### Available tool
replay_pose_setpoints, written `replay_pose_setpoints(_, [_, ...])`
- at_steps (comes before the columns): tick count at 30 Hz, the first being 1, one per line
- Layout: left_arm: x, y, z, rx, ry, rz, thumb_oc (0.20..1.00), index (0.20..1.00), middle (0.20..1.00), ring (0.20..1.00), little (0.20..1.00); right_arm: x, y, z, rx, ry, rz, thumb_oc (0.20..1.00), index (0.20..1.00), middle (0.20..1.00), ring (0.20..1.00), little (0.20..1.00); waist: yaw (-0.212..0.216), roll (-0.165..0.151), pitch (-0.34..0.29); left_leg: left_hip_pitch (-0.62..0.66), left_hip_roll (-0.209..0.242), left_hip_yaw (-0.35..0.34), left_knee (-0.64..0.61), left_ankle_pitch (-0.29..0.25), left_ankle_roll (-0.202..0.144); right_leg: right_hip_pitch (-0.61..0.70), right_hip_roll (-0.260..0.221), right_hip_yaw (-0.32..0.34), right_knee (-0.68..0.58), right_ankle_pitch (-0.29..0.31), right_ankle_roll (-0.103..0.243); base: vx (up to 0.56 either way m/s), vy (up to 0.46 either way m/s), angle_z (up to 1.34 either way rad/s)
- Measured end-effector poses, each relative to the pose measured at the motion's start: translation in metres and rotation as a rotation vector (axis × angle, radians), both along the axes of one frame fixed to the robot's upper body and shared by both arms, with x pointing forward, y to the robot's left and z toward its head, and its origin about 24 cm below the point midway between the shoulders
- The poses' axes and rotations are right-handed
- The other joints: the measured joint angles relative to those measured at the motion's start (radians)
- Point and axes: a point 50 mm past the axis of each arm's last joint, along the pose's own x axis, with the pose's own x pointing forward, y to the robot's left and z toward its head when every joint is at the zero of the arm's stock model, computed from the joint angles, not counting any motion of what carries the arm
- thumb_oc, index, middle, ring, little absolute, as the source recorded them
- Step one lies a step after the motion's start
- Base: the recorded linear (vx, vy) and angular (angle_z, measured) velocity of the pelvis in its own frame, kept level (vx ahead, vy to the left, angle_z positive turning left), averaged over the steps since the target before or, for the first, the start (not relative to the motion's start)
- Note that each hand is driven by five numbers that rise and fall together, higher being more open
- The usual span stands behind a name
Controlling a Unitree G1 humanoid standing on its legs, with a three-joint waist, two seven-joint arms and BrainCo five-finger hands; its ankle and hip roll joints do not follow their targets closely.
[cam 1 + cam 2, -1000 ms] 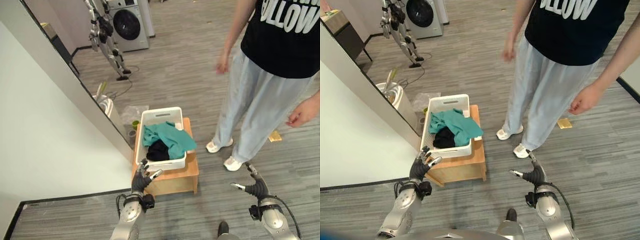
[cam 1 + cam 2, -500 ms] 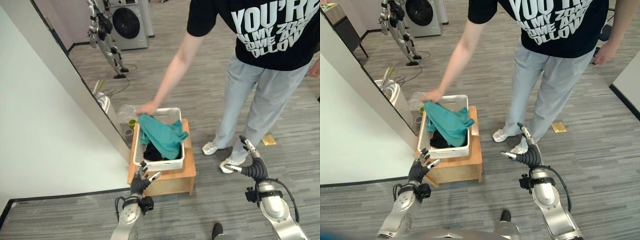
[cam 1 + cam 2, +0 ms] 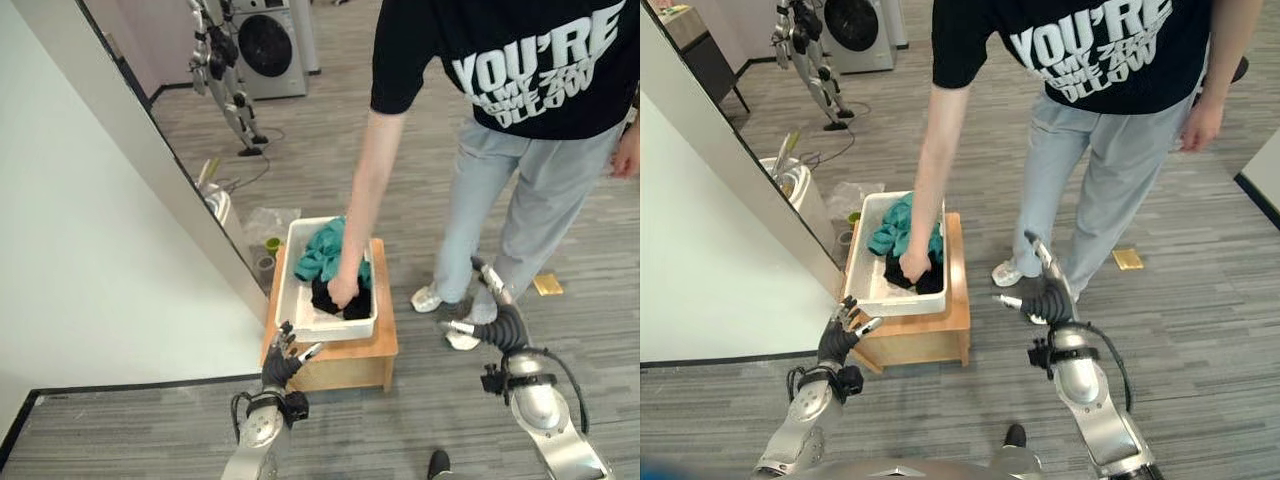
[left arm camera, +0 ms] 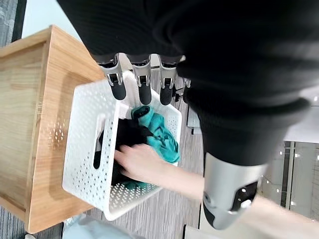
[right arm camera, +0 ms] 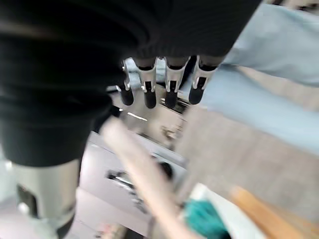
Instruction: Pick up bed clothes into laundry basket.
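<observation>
A white perforated laundry basket (image 3: 299,300) stands on a low wooden stool (image 3: 385,345). Teal cloth (image 3: 325,252) and black cloth (image 3: 352,304) lie inside it. A person's hand (image 3: 343,290) reaches down into the basket onto the black cloth, which also lies under that hand (image 4: 139,162) in the left wrist view. My left hand (image 3: 281,361) hovers open just in front of the stool's near left corner, holding nothing. My right hand (image 3: 492,315) is open to the right of the stool, near the person's shoes, and holds nothing.
The person (image 3: 1100,120) stands close behind and right of the stool. A white wall panel (image 3: 90,250) runs along the left. A bin (image 3: 215,205) and a washing machine (image 3: 265,45) stand further back, with another robot (image 3: 225,75) beside it. Grey floor lies to the right.
The person's arm has moved from the basket's far rim down into it, pushing the teal cloth back and gripping the black cloth. My right hand has drifted slightly left towards the stool.
</observation>
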Motion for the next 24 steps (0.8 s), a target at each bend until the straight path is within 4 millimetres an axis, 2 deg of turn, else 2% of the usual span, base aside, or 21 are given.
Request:
replay_pose_setpoints(2, [0.001,0.0,0.0,-0.027,0.0,0.01,1.0,1.0,1.0,1.0,1.0,-0.005,-0.001,-0.023,-0.006,0.116,-0.014,1.0,1.0,1.0,1.0,1.0,-0.001,0.001,0.0,0.0,0.0,0.001,0.0,0.0,0.0,0.0,0.0,0.0,-0.001,-0.001,0.0,0.0,0.0,0.0])
replay_pose_setpoints(3, [0.001,0.0,0.0,-0.034,0.002,0.014,1.0,1.0,1.0,1.0,1.0,-0.005,-0.001,-0.024,-0.007,0.125,-0.013,1.0,1.0,1.0,1.0,1.0,-0.003,0.002,0.0,0.0,0.0,0.0,0.0,0.0,0.0,0.0,0.0,0.0,-0.001,-0.002,0.0,0.0,0.0,0.0])
replay_pose_setpoints(8, [0.001,0.0,0.0,-0.036,0.002,0.017,1.0,1.0,1.0,1.0,1.0,0.001,0.002,-0.013,0.0,0.074,0.002,1.0,1.0,1.0,1.0,1.0,0.007,0.002,0.0,0.0,0.001,0.0,0.001,0.0,0.0,0.001,0.0,0.0,-0.001,-0.002,-0.001,0.0,-0.006,0.0])
replay_pose_setpoints(13, [0.001,-0.001,0.0,-0.036,0.003,0.013,1.0,1.0,1.0,1.0,1.0,0.001,0.003,-0.014,0.001,0.075,0.004,1.0,1.0,1.0,1.0,1.0,0.015,0.003,0.0,-0.004,0.002,-0.009,0.003,0.0,0.0,0.004,-0.001,-0.011,-0.001,-0.002,-0.001,-0.03,-0.06,0.07])
replay_pose_setpoints(16, [0.001,-0.004,0.001,-0.039,-0.004,-0.002,1.0,1.0,1.0,1.0,1.0,0.001,0.004,-0.013,0.001,0.072,0.01,1.0,1.0,1.0,1.0,1.0,0.016,0.008,0.005,-0.033,0.005,-0.043,0.021,0.0,0.001,0.005,-0.002,-0.04,0.0,-0.005,-0.003,-0.09,-0.11,0.27])
replay_pose_setpoints(18, [0.0,-0.005,0.001,-0.043,-0.004,-0.006,1.0,1.0,1.0,1.0,1.0,0.005,0.008,-0.011,-0.003,0.063,0.035,1.0,1.0,1.0,1.0,1.0,0.023,0.014,0.012,-0.039,0.011,-0.056,0.028,0.004,-0.003,0.007,0.002,-0.052,-0.001,-0.006,-0.006,-0.18,-0.084,0.19])
replay_pose_setpoints(19, [-0.003,-0.003,-0.001,-0.044,0.006,0.0,1.0,1.0,1.0,1.0,1.0,0.008,0.014,-0.009,-0.003,0.055,0.061,1.0,1.0,1.0,1.0,1.0,0.042,0.029,0.021,-0.062,0.015,-0.06,0.047,0.01,-0.012,0.002,0.01,-0.061,0.001,-0.009,-0.003,-0.23,-0.056,0.24])
replay_pose_setpoints(20, [0.0,-0.003,0.005,-0.069,-0.022,0.004,1.0,1.0,1.0,1.0,1.0,0.019,0.021,-0.001,-0.017,0.018,0.105,1.0,1.0,1.0,1.0,1.0,0.043,0.019,0.04,-0.096,0.026,-0.069,0.081,0.01,-0.019,-0.012,0.006,-0.075,-0.001,-0.01,-0.006,-0.22,-0.026,0.37])
replay_pose_setpoints(22, [0.002,-0.005,0.006,-0.088,-0.027,0.005,1.0,1.0,1.0,1.0,1.0,0.026,0.024,0.005,-0.028,-0.01,0.124,1.0,1.0,1.0,1.0,1.0,0.066,0.037,0.061,-0.117,0.036,-0.091,0.077,0.023,-0.046,-0.022,0.016,-0.096,-0.001,-0.007,-0.016,-0.47,-0.08,0.41])
replay_pose_setpoints(23, [-0.002,-0.003,0.003,-0.104,-0.014,0.021,1.0,1.0,1.0,1.0,1.0,0.032,0.026,0.008,-0.05,-0.027,0.141,1.0,1.0,1.0,1.0,1.0,0.095,0.053,0.076,-0.149,0.025,-0.128,0.072,0.056,-0.059,-0.029,0.025,-0.122,0.007,0.007,-0.034,-0.36,-0.083,0.56])
replay_pose_setpoints(24, [-0.001,-0.003,0.003,-0.128,-0.017,0.034,1.0,1.0,1.0,1.0,1.0,0.036,0.024,0.01,-0.065,-0.032,0.141,1.0,1.0,1.0,1.0,1.0,0.085,0.049,0.085,-0.165,0.019,-0.143,0.066,0.087,-0.058,-0.035,0.017,-0.15,0.006,-0.005,-0.027,-0.22,-0.144,0.76])
